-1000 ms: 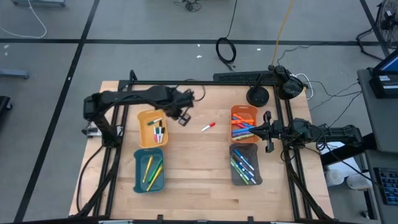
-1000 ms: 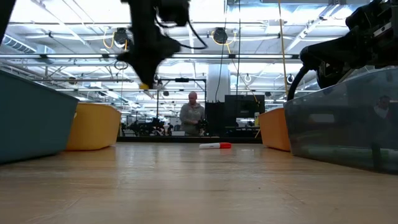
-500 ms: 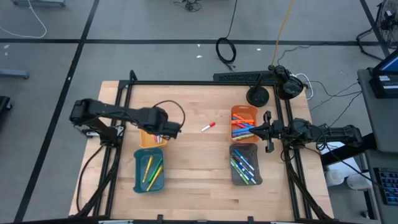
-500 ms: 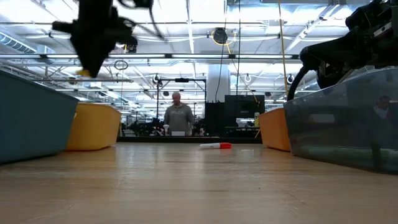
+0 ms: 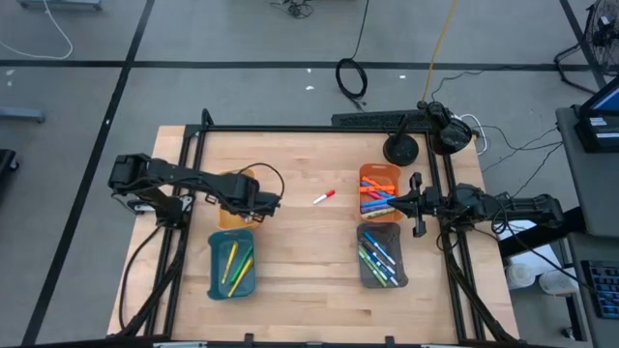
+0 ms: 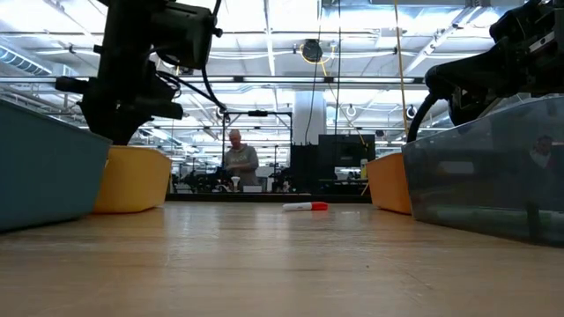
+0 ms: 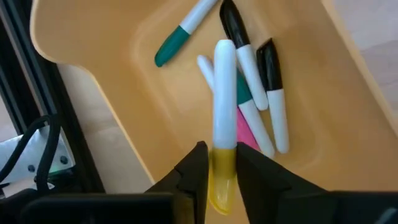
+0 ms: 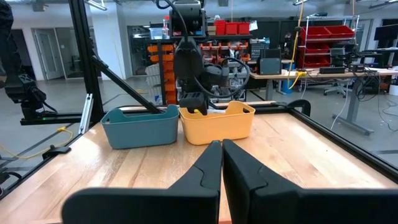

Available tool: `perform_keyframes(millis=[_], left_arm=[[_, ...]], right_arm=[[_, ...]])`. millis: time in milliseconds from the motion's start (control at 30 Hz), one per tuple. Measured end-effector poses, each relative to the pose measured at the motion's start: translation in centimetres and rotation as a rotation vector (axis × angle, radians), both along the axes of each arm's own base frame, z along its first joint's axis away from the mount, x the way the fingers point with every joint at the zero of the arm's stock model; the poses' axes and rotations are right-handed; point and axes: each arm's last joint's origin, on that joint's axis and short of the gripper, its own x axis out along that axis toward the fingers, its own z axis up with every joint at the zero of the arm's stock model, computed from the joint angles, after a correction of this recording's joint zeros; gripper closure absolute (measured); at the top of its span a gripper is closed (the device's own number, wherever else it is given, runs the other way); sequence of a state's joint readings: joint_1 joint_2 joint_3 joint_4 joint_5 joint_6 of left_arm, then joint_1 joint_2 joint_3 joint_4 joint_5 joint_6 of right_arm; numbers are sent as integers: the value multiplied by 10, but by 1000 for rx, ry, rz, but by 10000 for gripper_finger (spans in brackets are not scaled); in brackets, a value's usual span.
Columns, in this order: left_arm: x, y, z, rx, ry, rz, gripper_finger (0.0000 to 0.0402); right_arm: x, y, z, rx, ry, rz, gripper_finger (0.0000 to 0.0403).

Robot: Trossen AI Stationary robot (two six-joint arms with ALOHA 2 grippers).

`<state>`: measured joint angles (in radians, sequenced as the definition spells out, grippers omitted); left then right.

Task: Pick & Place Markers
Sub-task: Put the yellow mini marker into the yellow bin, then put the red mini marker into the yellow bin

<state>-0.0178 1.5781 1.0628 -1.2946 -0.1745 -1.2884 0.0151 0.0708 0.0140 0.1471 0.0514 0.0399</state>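
Overhead, the left gripper [image 5: 253,201] hangs above the yellow tray [image 5: 230,184], a smooth moulded plastic bin with rounded corners. Its dark jaws pinch a yellow-capped marker [image 7: 223,149], a slim white cylinder, by the cap end, the barrel pointing down into the tray. Beneath it on the glossy tray floor lie more thin pens: two green-capped markers [image 7: 180,34], two black-capped markers [image 7: 270,87], and a pink-capped marker [image 7: 249,138] partly hidden under the others.

On the pale wood-grain tabletop [image 5: 300,251], a red-capped marker [image 5: 323,197] lies alone, well apart from every tray, roughly midway between the two sides. Just beside the yellow tray sits a teal tray [image 5: 231,265] holding yellow and green highlighters.

On the other side, an orange tray [image 5: 379,175] carries a heap of blue and orange pens, and a grey translucent tray [image 5: 383,257] next to it holds blue and green ones. The right gripper [image 5: 416,205] waits at the outer edge of these two trays, its jaws pressed together and empty.

A person [image 6: 236,160] stands in the room far behind the tabletop.
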Motion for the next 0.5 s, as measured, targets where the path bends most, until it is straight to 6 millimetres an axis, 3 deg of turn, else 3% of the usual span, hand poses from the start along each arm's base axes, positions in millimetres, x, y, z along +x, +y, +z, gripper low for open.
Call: perform_keyframes(millis=[200, 333, 500], left_arm=[[0, 1, 0, -3, 2, -8, 264], [3, 2, 1, -26, -2, -114, 232], [18, 6, 24, 73, -97, -243, 219]], right_arm=[[0, 0, 0, 0, 0, 0, 399], [0, 0, 0, 0, 0, 0, 399], [0, 0, 0, 0, 0, 0, 399]])
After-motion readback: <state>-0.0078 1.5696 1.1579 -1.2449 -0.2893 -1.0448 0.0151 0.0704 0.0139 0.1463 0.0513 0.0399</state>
